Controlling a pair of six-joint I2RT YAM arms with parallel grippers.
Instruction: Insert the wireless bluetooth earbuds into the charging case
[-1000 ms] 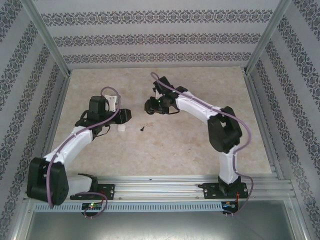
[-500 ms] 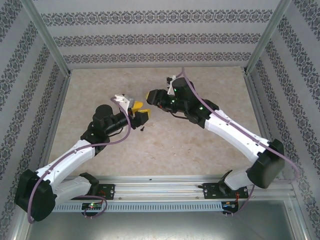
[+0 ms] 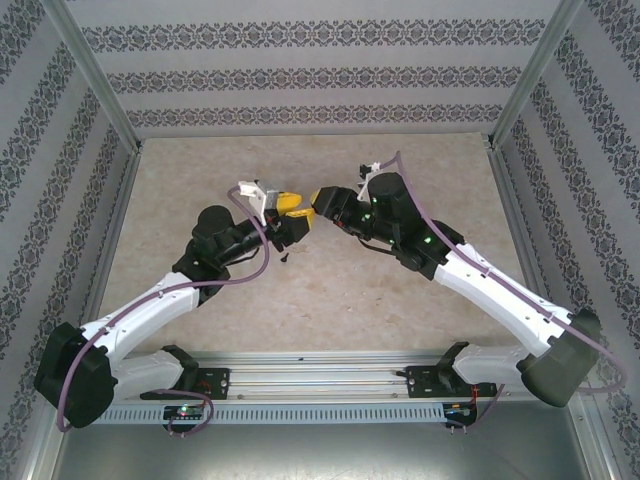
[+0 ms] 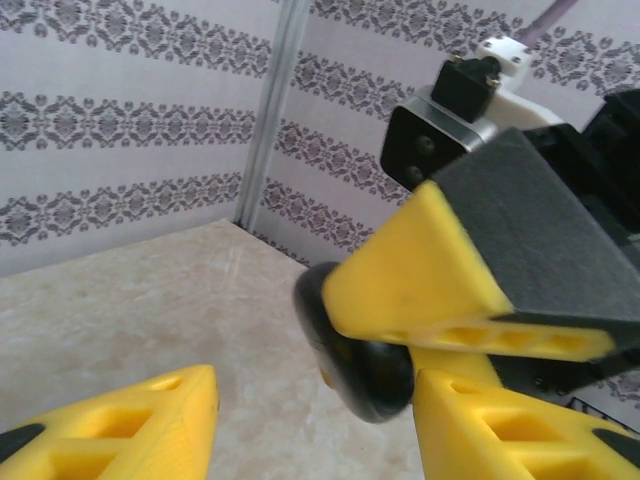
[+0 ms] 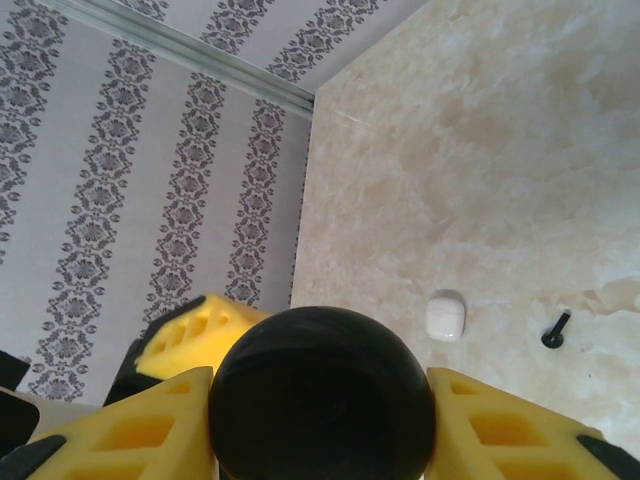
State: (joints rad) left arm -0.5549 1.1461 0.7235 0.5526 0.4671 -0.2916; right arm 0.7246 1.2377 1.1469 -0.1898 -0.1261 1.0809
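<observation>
A small white rounded pebble lies on the beige table. Right of it lies a tiny black stemmed piece (image 5: pixel 556 329); I cannot tell whether it is one of the earbuds. My right gripper (image 5: pixel 320 390) is shut on the charging case, a black round disc-like object (image 5: pixel 320 400), held in the air. My left gripper (image 4: pixel 315 430) is open and faces it tip to tip. The disc (image 4: pixel 365 370) sits close to my left gripper's right finger (image 4: pixel 500 430). From above, both grippers (image 3: pixel 290 215) (image 3: pixel 325 200) meet over the middle of the table.
Patterned walls with metal corner posts (image 3: pixel 95 75) enclose the table on three sides. The tiny black piece (image 3: pixel 285 257) lies just below the left wrist. Bare tabletop (image 3: pixel 350 290) stretches in front of the arms.
Both arms have risen and swung toward each other. The left gripper came up from near the white pebble on the table, and now the two grippers stand tip to tip.
</observation>
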